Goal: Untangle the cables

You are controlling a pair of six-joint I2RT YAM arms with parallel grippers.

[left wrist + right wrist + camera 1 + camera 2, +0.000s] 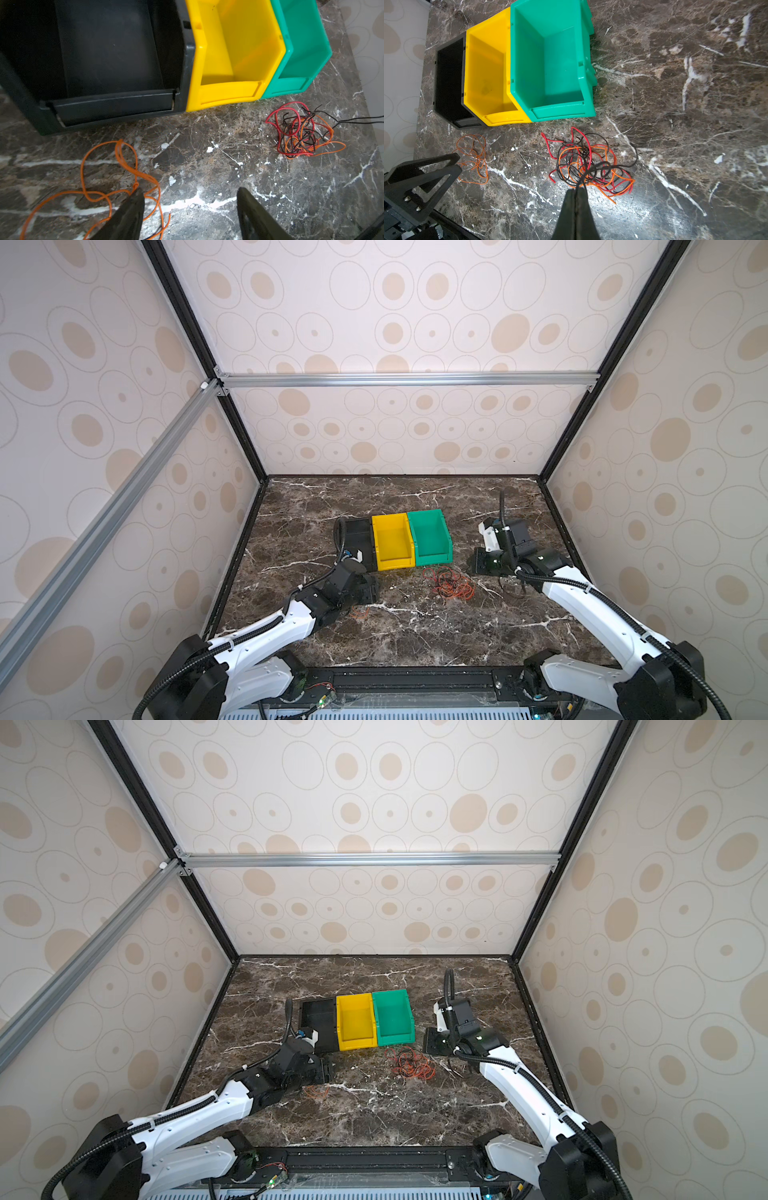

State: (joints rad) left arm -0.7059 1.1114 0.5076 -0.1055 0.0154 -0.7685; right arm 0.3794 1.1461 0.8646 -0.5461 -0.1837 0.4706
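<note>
Tangled cables point(449, 584) lie just in front of the green bin point(434, 559).

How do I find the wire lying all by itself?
On the marble table stand three bins in a row. In front of the black bin, beside the left tool, lies a loose orange cable. The tangled pile near the green bin mixes red, black and orange; this one is orange only.

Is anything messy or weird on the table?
Yes. Red, black and orange cables lie knotted in a heap before the green bin. One orange cable sprawls alone near the black bin. The right gripper pinches a black cable from the heap.
</note>
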